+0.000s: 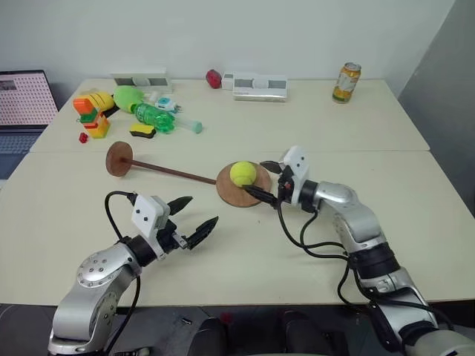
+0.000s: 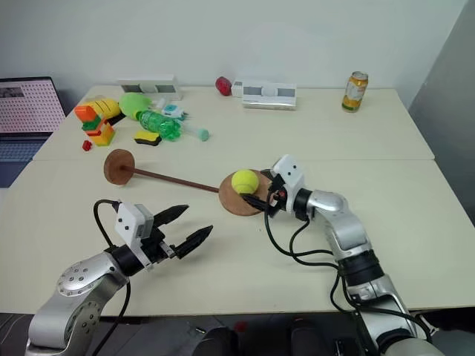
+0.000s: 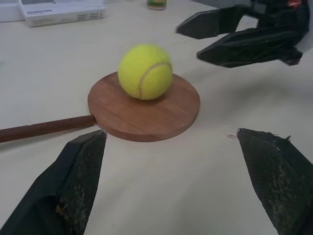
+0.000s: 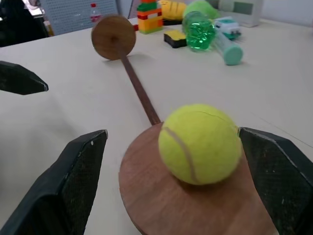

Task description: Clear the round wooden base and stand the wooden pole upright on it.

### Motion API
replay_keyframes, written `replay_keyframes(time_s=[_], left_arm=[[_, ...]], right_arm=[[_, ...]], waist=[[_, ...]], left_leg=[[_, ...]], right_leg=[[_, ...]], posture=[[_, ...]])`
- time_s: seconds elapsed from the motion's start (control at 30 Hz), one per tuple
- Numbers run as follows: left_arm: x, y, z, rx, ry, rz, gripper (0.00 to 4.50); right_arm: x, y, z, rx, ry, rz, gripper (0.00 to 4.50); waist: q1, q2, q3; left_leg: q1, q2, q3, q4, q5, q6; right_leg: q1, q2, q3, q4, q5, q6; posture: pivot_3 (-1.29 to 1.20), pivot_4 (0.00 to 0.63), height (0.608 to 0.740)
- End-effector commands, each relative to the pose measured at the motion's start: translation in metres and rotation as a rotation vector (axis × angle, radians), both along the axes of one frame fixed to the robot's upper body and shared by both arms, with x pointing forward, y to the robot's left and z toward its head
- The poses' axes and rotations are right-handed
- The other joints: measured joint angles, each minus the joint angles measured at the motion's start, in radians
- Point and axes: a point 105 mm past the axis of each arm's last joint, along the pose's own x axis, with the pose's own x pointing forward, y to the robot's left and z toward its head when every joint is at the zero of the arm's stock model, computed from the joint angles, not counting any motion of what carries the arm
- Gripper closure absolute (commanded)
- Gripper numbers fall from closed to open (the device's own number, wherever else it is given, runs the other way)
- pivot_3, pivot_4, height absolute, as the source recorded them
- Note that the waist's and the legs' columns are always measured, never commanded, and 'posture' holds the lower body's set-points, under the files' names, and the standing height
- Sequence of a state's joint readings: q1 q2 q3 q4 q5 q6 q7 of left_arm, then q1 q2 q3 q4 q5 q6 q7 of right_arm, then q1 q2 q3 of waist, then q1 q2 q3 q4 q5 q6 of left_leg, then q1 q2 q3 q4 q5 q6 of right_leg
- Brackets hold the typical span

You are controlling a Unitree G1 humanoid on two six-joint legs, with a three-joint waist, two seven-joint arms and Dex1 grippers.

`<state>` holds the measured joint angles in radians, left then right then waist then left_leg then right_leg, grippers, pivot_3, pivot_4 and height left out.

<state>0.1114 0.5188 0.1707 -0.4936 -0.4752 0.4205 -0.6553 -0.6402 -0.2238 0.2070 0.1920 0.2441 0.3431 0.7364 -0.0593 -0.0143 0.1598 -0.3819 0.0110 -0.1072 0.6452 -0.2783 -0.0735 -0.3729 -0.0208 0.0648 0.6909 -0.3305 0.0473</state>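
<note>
The round wooden base (image 1: 239, 189) lies flat between the right gripper's (image 1: 269, 182) spread fingers. The wooden pole (image 1: 159, 169) lies flat beyond, its tip touching the base.

The round wooden base (image 3: 146, 115) is smooth, matt reddish wood; the tennis ball (image 3: 145, 71) on it is fuzzy felt. The wooden pole (image 1: 172, 172) looks darker, the bench (image 1: 334, 141) smooth and matt.

laptop (image 1: 22, 111): cut off by the left edge
can (image 1: 346, 81): label too small to be read
round wooden base (image 4: 195, 205): near rim cut off in the right wrist view
</note>
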Motion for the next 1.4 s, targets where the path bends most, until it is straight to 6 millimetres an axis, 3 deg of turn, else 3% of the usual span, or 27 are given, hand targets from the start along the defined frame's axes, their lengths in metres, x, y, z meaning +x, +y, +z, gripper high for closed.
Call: replay_keyframes(time_s=[0.03,0.23,0.5,0.83,1.1,1.27,1.4], left_arm=[[-0.007,-0.006,0.015,-0.011,-0.051,-0.011,0.02],[-0.011,-0.008,0.016,-0.017,-0.047,-0.006,0.02],[-0.011,-0.006,0.016,-0.024,-0.048,0.02,0.02],[-0.017,-0.008,0.013,-0.046,-0.034,0.044,0.02],[-0.015,-0.008,0.014,-0.054,-0.035,0.06,0.0],[-0.015,-0.013,0.012,-0.066,-0.026,0.05,0.0],[-0.015,-0.009,0.013,-0.058,-0.032,0.05,0.0]], right_arm=[[0.007,0.012,0.015,0.002,-0.069,0.034,0.0],[0.017,0.02,0.013,-0.037,-0.088,0.032,0.0],[0.03,0.022,-0.003,-0.116,-0.052,-0.005,0.0],[0.04,0.029,-0.004,-0.148,-0.105,-0.021,0.0],[0.041,0.027,-0.006,-0.15,-0.108,-0.015,1.59],[0.044,0.016,-0.007,-0.177,-0.128,-0.049,1.9],[0.042,0.014,0.024,-0.061,-0.148,-0.069,1.9]], waist=[[0.0,0.0,0.0],[0.0,0.0,0.0],[0.0,0.0,0.0],[-0.004,0.0,0.0],[-0.003,0.0,0.0],[-0.003,0.0,0.0],[-0.001,0.0,0.0]], left_leg=[[0.0,0.0,0.0,0.0,0.0,0.0],[0.0,0.0,0.0,0.0,0.0,0.0],[0.0,0.0,0.001,0.0,0.0,0.0],[0.001,0.0,0.001,0.0,0.0,0.0],[0.001,0.0,0.001,0.0,0.0,0.0],[0.0,0.0,0.001,0.0,0.0,0.0],[0.0,0.0,0.001,0.0,0.0,0.0]], right_leg=[[0.0,0.0,0.0,0.0,0.0,0.0],[0.0,0.0,0.0,0.0,0.0,0.0],[-0.001,0.0,0.0,0.002,0.0,0.0],[-0.001,0.0,0.001,0.002,0.0,0.0],[-0.001,0.0,0.001,0.002,0.0,0.0],[-0.001,0.0,0.001,0.002,0.0,0.0],[-0.001,0.0,0.001,0.002,0.0,0.0]], posture=[[0.0,0.15,0.74],[0.0,0.15,0.74],[0.0,0.15,0.74],[0.0,0.15,0.74],[0.0,0.15,0.74],[0.0,0.15,0.74],[0.0,0.15,0.74]])
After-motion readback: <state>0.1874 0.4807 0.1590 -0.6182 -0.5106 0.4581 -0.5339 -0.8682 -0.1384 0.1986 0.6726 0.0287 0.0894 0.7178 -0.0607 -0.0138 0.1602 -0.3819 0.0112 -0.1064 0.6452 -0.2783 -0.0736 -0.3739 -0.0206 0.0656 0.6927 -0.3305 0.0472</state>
